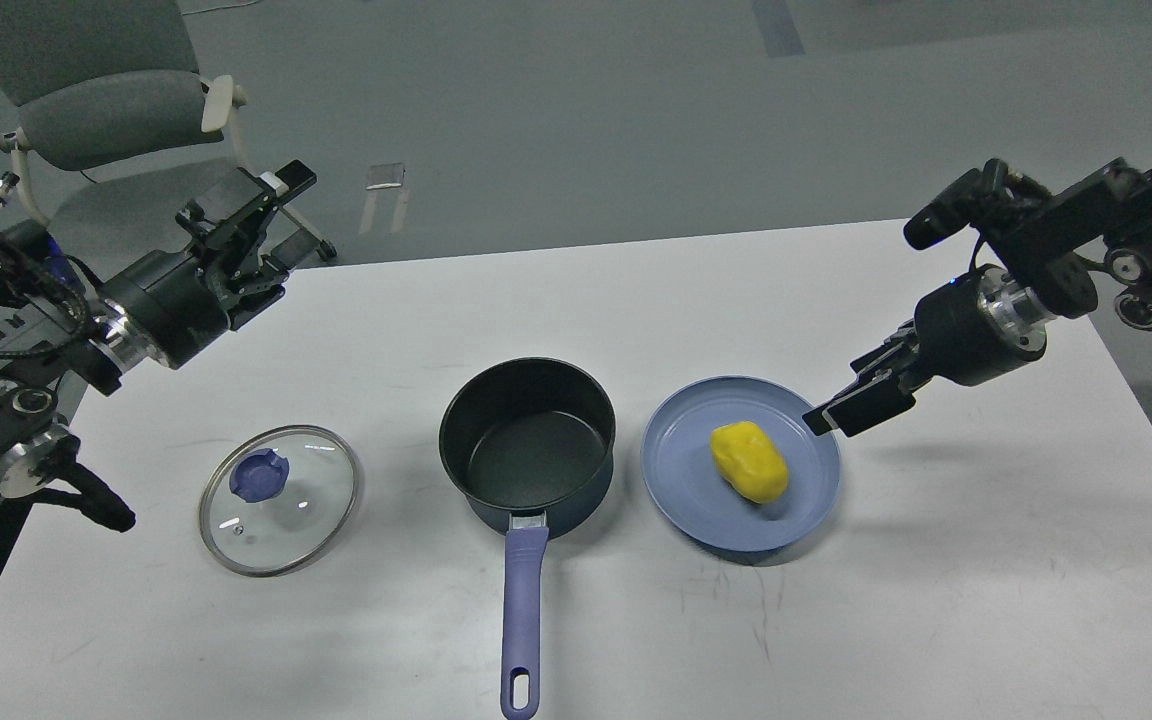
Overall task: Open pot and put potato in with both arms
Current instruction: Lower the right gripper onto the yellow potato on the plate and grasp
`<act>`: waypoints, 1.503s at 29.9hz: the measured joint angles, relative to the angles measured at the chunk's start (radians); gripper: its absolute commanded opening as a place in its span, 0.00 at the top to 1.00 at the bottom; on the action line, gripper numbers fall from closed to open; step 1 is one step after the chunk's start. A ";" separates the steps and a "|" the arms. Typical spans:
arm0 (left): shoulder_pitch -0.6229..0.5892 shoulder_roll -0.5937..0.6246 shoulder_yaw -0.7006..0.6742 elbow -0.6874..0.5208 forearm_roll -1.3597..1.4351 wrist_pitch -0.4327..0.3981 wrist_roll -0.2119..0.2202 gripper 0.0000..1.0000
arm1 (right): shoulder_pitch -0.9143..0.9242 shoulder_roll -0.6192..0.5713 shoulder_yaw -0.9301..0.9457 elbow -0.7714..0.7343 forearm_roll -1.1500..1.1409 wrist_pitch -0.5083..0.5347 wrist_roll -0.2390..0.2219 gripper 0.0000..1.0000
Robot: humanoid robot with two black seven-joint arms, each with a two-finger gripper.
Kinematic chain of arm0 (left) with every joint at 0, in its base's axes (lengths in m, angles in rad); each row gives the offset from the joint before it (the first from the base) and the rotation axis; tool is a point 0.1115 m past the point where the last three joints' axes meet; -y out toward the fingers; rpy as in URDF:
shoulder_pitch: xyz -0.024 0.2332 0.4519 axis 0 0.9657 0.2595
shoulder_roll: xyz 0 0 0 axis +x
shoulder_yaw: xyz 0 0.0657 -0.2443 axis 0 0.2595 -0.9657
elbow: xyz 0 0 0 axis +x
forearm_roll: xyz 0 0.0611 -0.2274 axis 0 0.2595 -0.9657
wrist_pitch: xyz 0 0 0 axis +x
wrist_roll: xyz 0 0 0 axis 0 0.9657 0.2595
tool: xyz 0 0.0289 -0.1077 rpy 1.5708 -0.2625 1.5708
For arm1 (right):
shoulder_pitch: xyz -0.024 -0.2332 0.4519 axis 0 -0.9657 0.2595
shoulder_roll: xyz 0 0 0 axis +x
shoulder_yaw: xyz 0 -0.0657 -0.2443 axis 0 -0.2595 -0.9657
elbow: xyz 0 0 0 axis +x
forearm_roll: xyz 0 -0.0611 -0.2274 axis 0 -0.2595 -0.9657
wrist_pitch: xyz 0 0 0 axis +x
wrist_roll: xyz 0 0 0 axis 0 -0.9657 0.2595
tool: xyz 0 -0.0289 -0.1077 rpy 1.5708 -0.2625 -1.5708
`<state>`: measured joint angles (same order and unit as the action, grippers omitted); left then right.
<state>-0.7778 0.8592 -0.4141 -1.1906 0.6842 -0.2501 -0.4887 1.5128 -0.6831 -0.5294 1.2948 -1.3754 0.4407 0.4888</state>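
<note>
The dark pot point(528, 445) stands open and empty at the table's middle, its blue handle point(521, 600) pointing to the front edge. Its glass lid point(279, 498), with a blue knob, lies flat on the table to the left. The yellow potato point(749, 461) lies on a blue plate point(681, 460) right of the pot. My right gripper point(836, 410) hangs well above the plate's right rim, close to the potato, seen edge-on so its fingers cannot be told apart. My left gripper point(286, 225) is open and empty, raised over the table's back left corner, far from the lid.
The white table point(936, 560) has bare surface right of the plate and in front of the lid. A grey office chair point(106, 110) stands on the floor behind the left arm.
</note>
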 measured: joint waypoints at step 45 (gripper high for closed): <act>0.011 0.012 -0.024 -0.034 0.000 0.000 0.000 0.03 | -0.095 0.395 -0.086 -0.324 0.151 0.036 0.000 0.02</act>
<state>-0.7671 0.8713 -0.4382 -1.2242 0.6842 -0.2501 -0.4887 1.4180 -0.2883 -0.6152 0.9710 -1.2241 0.4772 0.4887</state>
